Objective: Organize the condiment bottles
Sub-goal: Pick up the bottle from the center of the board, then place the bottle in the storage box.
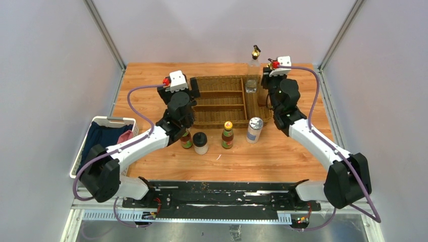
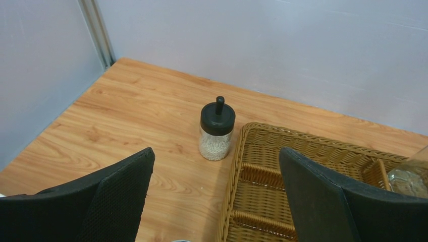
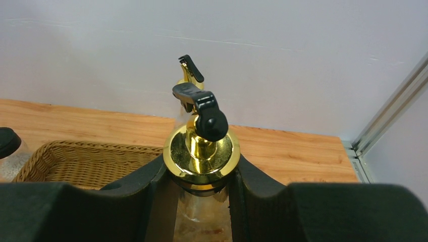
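Cruet one [image 3: 202,146], tall, clear and gold-spouted, stands upright between the fingers of the right gripper [image 3: 201,174], whose jaws are drawn narrow on its neck just under the gold collar. It is at the far right corner of the wicker tray [image 1: 217,123]; I cannot tell whether it hangs over the tray's right-hand strip or just outside the rim. Cruet two [image 1: 253,75] stands in that strip, just left of it and a little farther back, its spout showing right behind the held one. The coming move likely turns on that closeness: a short shift left and toward the near side, with the long axis kept vertical and clear of its twin. The left gripper [image 2: 216,171] hangs by the tray's far left corner, jaws wide and holding nothing, with a black-lidded jar [image 2: 217,128] ahead of it on the table [image 2: 126,111].
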`<act>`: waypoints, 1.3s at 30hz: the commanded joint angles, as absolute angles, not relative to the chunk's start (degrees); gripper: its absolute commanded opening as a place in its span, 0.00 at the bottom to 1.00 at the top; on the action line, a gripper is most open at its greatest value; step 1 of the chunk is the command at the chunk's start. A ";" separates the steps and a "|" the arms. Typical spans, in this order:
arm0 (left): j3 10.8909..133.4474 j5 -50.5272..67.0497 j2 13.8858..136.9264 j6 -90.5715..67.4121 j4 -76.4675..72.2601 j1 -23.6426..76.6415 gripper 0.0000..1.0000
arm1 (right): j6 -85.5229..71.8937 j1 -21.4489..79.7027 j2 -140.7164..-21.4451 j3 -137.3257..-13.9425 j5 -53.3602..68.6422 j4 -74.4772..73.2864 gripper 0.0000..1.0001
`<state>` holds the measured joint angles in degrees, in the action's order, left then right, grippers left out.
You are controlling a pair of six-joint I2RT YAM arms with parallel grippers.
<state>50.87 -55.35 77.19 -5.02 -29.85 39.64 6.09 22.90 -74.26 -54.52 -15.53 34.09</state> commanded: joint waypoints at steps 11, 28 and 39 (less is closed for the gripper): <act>50.75 -57.87 75.77 -5.42 -30.34 40.34 1.00 | 8.11 27.86 -78.11 -54.01 -22.56 47.16 0.00; 53.50 -57.81 78.86 -4.52 -30.42 40.34 1.00 | 6.62 28.47 -82.97 -51.99 -24.10 53.08 0.00; 54.99 -58.10 80.99 -3.26 -30.55 40.34 1.00 | 5.51 28.45 -85.46 -51.33 -24.78 56.25 0.00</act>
<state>53.28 -56.21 79.79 -4.19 -29.87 39.90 6.48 27.42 -85.45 -51.42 -22.87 48.38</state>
